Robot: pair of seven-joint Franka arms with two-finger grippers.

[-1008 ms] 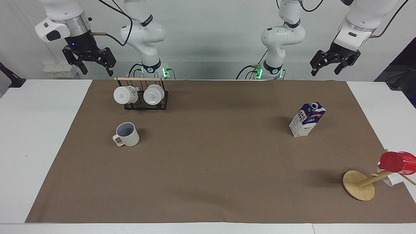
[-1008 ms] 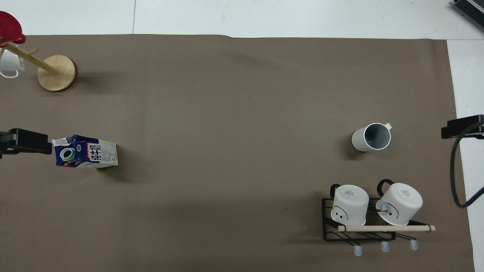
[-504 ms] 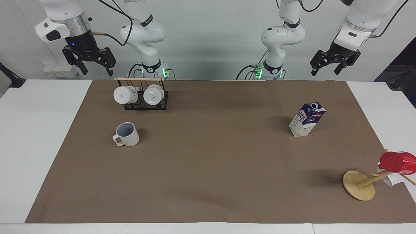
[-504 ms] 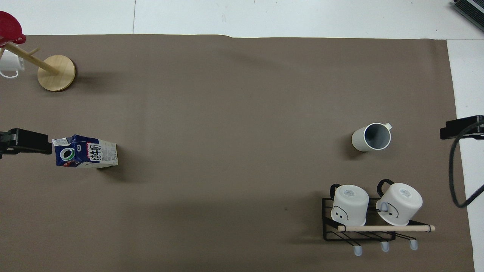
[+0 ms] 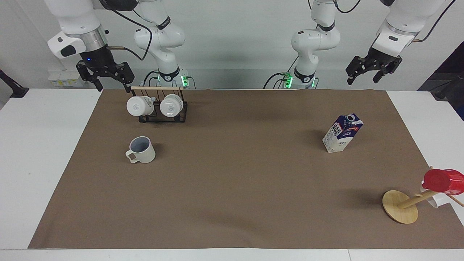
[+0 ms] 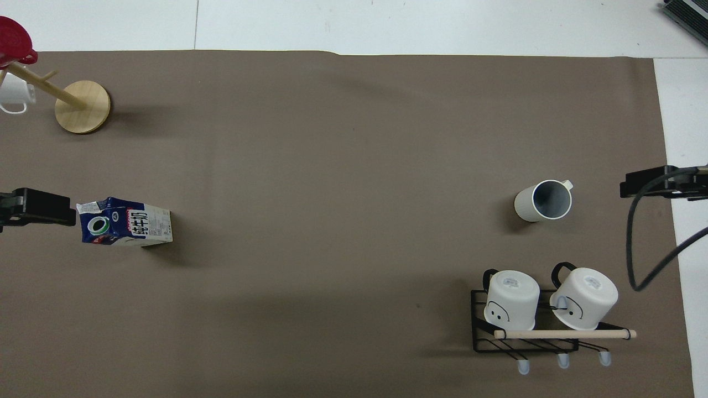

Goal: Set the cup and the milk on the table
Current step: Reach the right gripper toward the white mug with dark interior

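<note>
The cream-white cup (image 5: 142,149) stands upright on the brown mat (image 5: 235,174) of the table, toward the right arm's end; it also shows in the overhead view (image 6: 543,200). The milk carton (image 5: 342,133) stands on the mat toward the left arm's end, and the overhead view shows it too (image 6: 126,221). My right gripper (image 5: 112,86) is open and empty, in the air over the mat's side edge, level with the cup. My left gripper (image 5: 362,80) is open and empty, high over the mat, apart from the milk.
A black wire rack (image 5: 163,108) with a wooden bar holds two white mugs, nearer to the robots than the cup. A wooden mug tree (image 5: 400,206) with a red cup (image 5: 444,181) stands at the mat's corner farthest from the robots, at the left arm's end.
My right gripper has come down and moved toward the cup. The left gripper, cup and milk have not moved.
</note>
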